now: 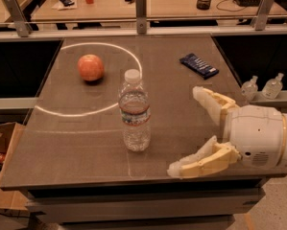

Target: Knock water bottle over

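Observation:
The water bottle (134, 111) stands upright near the middle of the brown table (85, 147). It is clear ribbed plastic with a white cap and a thin reddish label band. My gripper (185, 130) is to its right, over the table's front right part, with its two pale fingers spread wide apart and nothing between them. One finger (208, 103) points toward the back, the other (198, 163) lies low near the front edge. A gap separates the gripper from the bottle.
A red apple (90, 67) sits at the back left inside a white arc. A dark blue packet (198, 65) lies at the back right. Two small clear pump bottles (262, 86) stand off the table's right. A railing (142, 6) and a cluttered desk lie behind.

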